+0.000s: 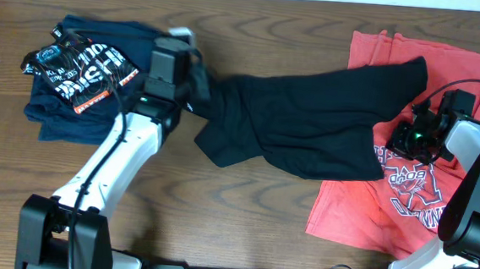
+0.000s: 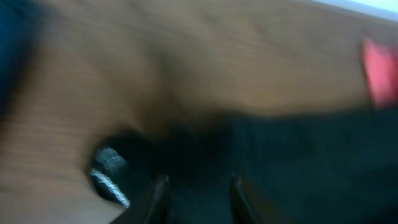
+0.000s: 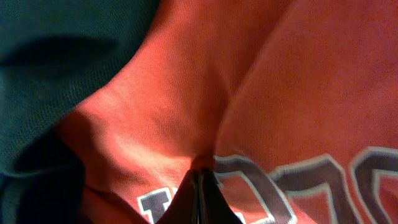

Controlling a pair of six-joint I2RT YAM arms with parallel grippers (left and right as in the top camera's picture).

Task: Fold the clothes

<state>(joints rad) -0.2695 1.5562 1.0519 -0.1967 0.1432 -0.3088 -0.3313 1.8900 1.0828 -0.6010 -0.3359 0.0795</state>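
Note:
A black garment [image 1: 309,122] lies crumpled across the table's middle, its right end over a red printed t-shirt [image 1: 362,211]. Its left end is drawn into a narrow bunch below my left gripper [image 1: 194,85]. In the blurred left wrist view the fingers [image 2: 200,185] stand slightly apart with black cloth [image 2: 298,162] lying below them. My right gripper [image 1: 411,134] sits on the red shirt beside the black garment's edge. In the right wrist view its tips [image 3: 202,174] are shut, pinching a raised fold of the red shirt [image 3: 298,93]. Dark cloth [image 3: 50,62] fills that view's upper left.
A folded navy shirt with white and orange print [image 1: 75,72] lies at the far left, next to the left arm. Bare wooden table [image 1: 243,211] shows in front and behind. The red shirt reaches the table's right edge.

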